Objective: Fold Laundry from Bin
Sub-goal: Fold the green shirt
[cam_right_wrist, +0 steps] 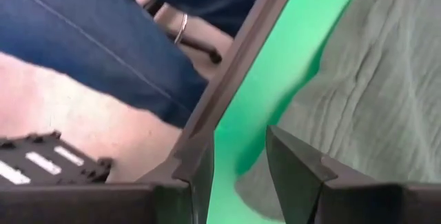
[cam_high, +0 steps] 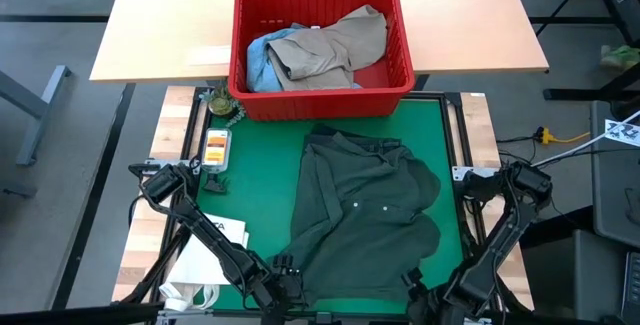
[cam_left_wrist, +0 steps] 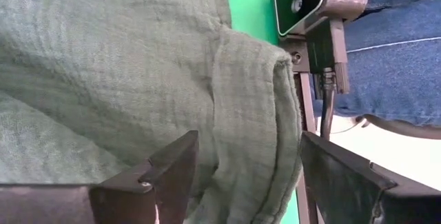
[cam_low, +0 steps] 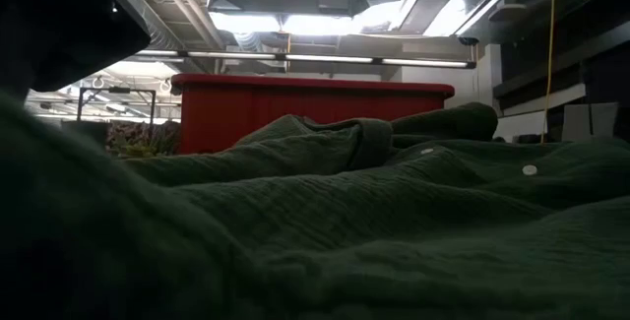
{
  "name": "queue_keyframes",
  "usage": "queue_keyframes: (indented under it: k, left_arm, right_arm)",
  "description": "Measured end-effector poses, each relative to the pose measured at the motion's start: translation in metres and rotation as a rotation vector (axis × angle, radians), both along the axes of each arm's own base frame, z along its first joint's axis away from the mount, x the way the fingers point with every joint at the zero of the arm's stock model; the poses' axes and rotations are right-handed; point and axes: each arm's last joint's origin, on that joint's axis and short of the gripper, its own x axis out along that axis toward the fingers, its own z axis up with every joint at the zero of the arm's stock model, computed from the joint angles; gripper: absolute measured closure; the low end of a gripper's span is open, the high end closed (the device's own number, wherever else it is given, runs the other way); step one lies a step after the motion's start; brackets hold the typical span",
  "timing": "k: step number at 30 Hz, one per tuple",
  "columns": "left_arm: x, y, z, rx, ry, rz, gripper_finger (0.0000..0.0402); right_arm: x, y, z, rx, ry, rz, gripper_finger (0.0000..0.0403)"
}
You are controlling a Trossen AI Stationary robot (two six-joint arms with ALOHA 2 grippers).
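The top picture is bright and clear. Down low it is dark, and the green shirt (cam_low: 394,222) close up looks fuzzy. Ceiling lights (cam_low: 325,23) shine very white. The person's jeans (cam_right_wrist: 83,38) look blurry.

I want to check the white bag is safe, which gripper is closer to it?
Left. The left gripper sits at the mat's near edge just beside the white paper bag; the right gripper is across the green shirt.

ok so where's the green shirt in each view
high view: green shirt spread on the green mat, in front of the red bin
low view: fills the foreground, bin behind
left wrist: cuff between the left gripper fingers
right wrist: beside the mat edge
shared landmark: the mat
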Motion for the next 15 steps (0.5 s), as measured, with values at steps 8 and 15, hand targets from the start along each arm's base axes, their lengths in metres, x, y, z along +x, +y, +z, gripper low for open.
queue_keyframes:
  k: [8,15]
  left_arm:
    - [0.0,0.0,0.0003,-0.001,-0.001,0.0,0.0155]
    - [0.0002,-0.0001,0.0007,-0.002,-0.004,0.0,0.0155]
  right_arm:
    - [0.0047,-0.0043,-0.0007,0.013,0.052,-0.013,0.0269]
    - [0.008,-0.0066,-0.0009,0.014,0.062,-0.006,0.0269]
